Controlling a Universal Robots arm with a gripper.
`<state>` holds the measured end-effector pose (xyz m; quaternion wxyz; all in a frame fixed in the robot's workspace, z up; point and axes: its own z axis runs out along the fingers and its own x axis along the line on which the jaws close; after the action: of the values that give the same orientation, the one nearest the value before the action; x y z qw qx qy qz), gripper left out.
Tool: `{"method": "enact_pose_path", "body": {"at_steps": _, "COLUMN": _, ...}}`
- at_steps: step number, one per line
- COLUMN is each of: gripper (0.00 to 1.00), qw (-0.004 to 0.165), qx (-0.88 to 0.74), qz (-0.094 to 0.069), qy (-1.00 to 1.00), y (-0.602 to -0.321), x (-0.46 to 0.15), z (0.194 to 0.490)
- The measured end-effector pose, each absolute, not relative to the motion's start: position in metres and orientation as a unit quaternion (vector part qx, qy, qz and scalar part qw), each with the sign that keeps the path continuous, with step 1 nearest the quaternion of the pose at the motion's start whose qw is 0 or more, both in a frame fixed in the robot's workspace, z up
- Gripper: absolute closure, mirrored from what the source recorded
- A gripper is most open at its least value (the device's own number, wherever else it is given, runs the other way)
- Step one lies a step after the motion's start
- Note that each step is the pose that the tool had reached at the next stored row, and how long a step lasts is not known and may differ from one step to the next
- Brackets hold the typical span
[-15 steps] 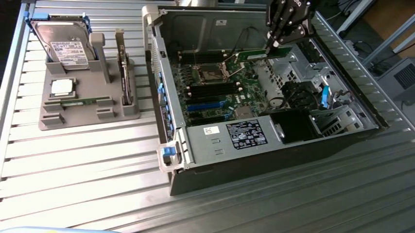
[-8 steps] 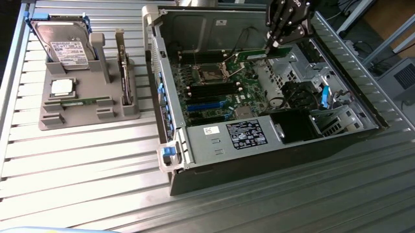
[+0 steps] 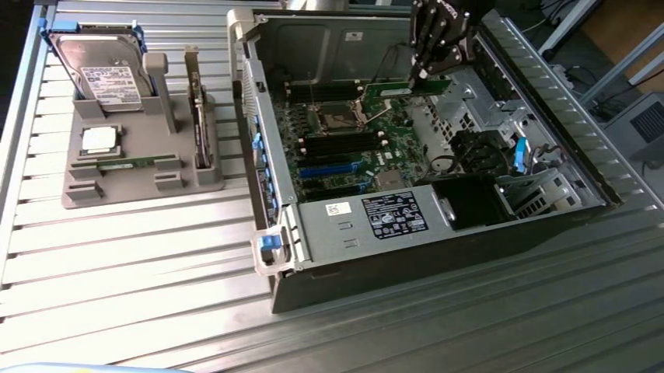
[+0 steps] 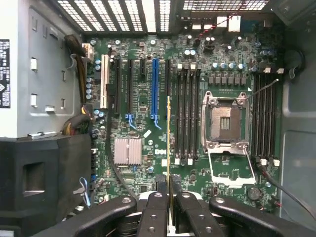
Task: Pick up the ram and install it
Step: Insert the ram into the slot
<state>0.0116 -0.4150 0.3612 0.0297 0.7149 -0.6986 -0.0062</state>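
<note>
So, gripper [image 4: 169, 183] is clamped on the ram [image 4: 169, 133], held edge-on, its length parallel to the slots [image 4: 185, 116] just beside it.

Ram [image 4: 168, 133] in gripper [image 4: 168, 186] above motherboard [image 4: 148, 144]

The exterior camera stands off the arm, high up and to one side. It looks down at a slant across the table [image 3: 135, 264] into the open case [image 3: 545, 101]. It is far enough back to take in the whole case and the parts stand [image 3: 114, 183] on the exterior view's left.

The wrist camera sits just behind the gripper [image 4: 169, 181] and looks straight down along it into the case. It is close over the board [image 4: 148, 106], with the ram [image 4: 169, 133] nipped between the fingers seen edge-on.

Both views share the board, its socket [image 4: 224, 121], the slots [image 4: 190, 113] either side, and the gripper itself.
</note>
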Motion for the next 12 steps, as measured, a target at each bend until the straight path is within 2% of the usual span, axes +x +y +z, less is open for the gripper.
{"method": "enact_pose_path", "body": {"at_steps": 12, "gripper": 0.87, "qw": 0.033, "qx": 0.715, "qz": -0.003, "qy": -0.699, "y": -0.397, "x": -0.007, "z": 0.336}}
